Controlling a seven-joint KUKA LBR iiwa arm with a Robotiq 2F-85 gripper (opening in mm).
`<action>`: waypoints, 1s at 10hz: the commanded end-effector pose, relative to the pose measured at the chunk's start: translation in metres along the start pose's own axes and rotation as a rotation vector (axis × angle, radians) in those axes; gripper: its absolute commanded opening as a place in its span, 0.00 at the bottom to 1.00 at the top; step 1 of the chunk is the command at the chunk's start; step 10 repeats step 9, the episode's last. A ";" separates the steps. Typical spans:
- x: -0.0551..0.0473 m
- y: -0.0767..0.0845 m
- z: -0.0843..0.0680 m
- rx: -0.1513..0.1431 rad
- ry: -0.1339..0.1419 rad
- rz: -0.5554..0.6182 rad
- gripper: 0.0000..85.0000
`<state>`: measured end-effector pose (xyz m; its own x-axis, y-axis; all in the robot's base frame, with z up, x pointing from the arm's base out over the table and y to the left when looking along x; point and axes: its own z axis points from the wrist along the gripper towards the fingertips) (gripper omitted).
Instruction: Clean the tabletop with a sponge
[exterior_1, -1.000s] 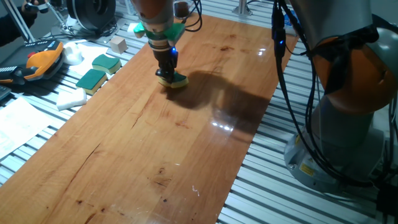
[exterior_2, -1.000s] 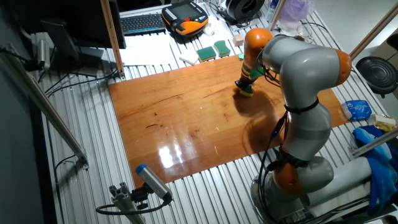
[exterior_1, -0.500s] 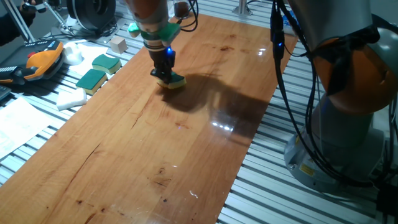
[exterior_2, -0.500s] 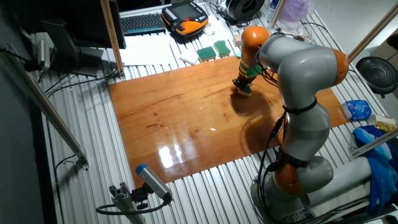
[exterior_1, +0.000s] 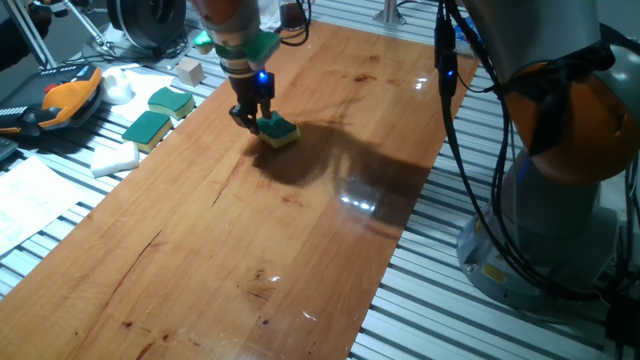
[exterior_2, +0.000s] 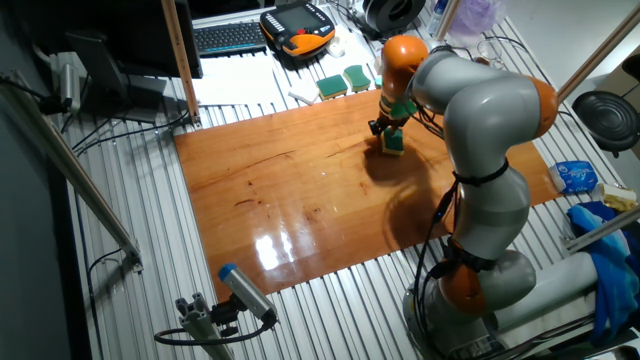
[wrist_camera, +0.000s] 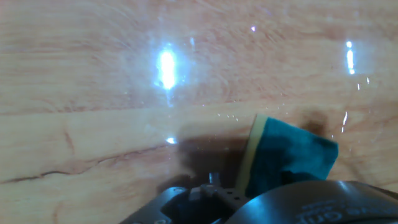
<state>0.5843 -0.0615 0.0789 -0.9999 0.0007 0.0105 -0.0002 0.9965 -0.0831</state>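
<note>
Closest to us in one fixed view, we see the near end of the tabletop, a long glossy reddish-brown wooden board with dark grain streaks, lying on ribbed silver slats. At the right stands the grey and orange base of the robot arm, with black cables hanging beside it.

Further along the board, the tool points down at the wood. Its dark fingers are open beside the sponge, a small block with a teal-green top over yellow foam. The sponge sits on the tabletop near the far left edge and juts out to the right of the fingers, tilted a little. A dark shadow spreads across the wood to its right.

In the hand view we see the sponge up close, its yellow layer to the left of the teal layer, resting on the shiny wood, with bright light reflections above it.

Beyond the left edge of the board, on the slats, lie two more green and yellow sponges, a white foam block, a small wooden cube and an orange and grey handheld controller.

From the other fixed view, we see the arm bending over the far edge of the board, with the tool beside the sponge there. A black keyboard lies beyond the tabletop.
</note>
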 end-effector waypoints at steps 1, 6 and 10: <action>-0.005 -0.002 -0.007 -0.016 0.013 -0.033 0.20; -0.012 0.004 -0.040 -0.013 0.025 -0.065 0.00; -0.010 -0.001 -0.048 -0.007 0.016 -0.079 0.00</action>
